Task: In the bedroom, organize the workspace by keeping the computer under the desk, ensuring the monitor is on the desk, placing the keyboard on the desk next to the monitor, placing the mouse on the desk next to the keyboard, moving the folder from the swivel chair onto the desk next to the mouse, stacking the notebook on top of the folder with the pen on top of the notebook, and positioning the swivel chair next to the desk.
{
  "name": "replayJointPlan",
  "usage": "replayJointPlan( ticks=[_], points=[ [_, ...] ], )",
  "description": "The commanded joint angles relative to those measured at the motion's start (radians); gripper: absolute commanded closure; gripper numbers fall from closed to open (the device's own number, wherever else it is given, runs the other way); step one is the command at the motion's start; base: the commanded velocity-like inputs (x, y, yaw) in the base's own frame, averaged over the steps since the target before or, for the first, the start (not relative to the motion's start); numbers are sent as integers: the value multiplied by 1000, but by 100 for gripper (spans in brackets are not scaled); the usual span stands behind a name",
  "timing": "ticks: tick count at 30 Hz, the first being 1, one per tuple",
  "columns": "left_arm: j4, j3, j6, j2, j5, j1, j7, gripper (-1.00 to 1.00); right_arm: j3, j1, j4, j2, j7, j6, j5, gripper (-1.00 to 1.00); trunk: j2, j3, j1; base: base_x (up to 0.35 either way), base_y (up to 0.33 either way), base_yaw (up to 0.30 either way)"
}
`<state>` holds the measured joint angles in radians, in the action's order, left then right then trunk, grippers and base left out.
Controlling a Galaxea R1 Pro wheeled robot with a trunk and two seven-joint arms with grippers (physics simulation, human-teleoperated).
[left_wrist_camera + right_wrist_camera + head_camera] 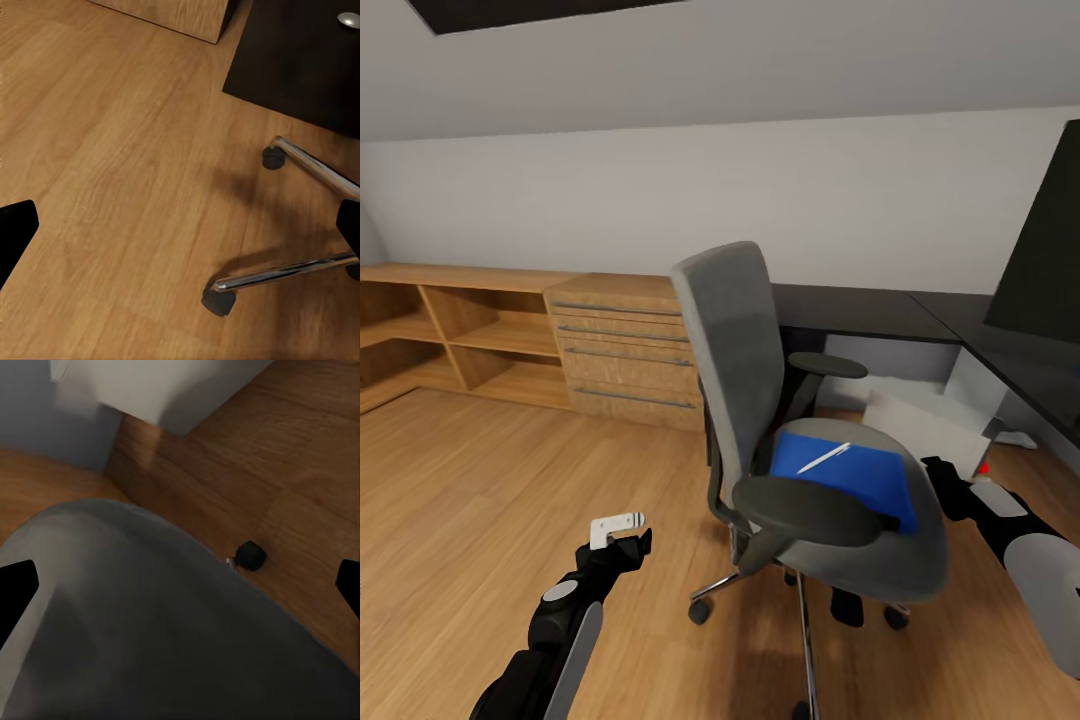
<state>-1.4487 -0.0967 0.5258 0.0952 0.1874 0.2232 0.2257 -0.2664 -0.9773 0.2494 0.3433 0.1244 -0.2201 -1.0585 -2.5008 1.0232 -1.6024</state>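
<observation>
Chair (810,440) mid-frame holds folder (850,475) and pen (823,458); open floor (480,500) lower left. Both jaws released, empty.

Even, soft, bright render light, faint chair-leg shadows on the wood floor (112,150), wide-angle stretch at head-view edges, right wrist view soft and blurred over the grey seat (150,630).

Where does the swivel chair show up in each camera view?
Head view: swivel chair at centre, blue folder on its seat.
Left wrist view: its chrome base legs and castors on the wood floor.
Right wrist view: its grey padded seat.
Shared landmark: black castor.
</observation>
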Motion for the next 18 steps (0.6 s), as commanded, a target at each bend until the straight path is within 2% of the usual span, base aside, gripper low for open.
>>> replayJointPlan(
  ticks=[1,18],
  points=[
    [-1,-2,3,0,10,1,9,-100,-4,0,2,0,6,-4,-17,-100,0,1,0,0,0,138],
    [-1,0,3,-6,10,1,9,-100,-4,0,5,-1,6,-4,-17,-100,0,2,0,0,0,233]
  ],
)
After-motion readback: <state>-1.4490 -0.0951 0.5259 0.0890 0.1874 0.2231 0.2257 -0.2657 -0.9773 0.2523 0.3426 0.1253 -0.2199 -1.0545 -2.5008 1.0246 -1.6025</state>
